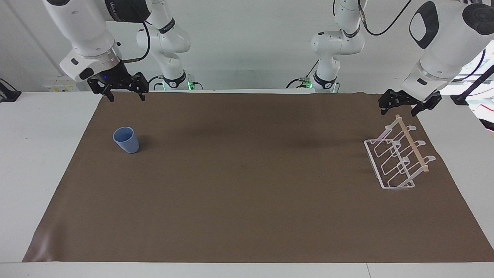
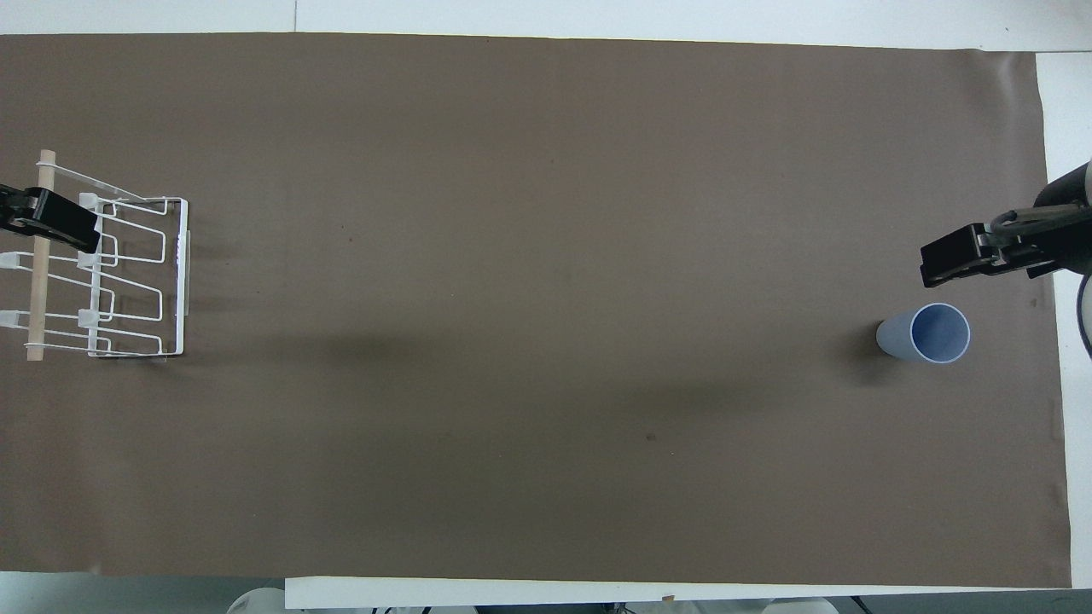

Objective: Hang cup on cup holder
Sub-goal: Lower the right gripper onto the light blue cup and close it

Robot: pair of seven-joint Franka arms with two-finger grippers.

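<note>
The light-blue cup (image 1: 126, 139) stands upright, mouth up, on the brown mat toward the right arm's end; it also shows in the overhead view (image 2: 930, 333). The white wire cup holder (image 1: 397, 162) with its wooden rod (image 1: 412, 143) stands toward the left arm's end, also in the overhead view (image 2: 128, 273). My right gripper (image 1: 126, 95) is open and empty, raised in the air above the mat by the cup, apart from it. My left gripper (image 1: 399, 112) is open and empty, raised above the cup holder.
The brown mat (image 1: 247, 193) covers most of the white table (image 1: 42, 154). Bare white table strips lie at both ends. One finger of each gripper shows in the overhead view, the right's (image 2: 964, 256) and the left's (image 2: 55, 223).
</note>
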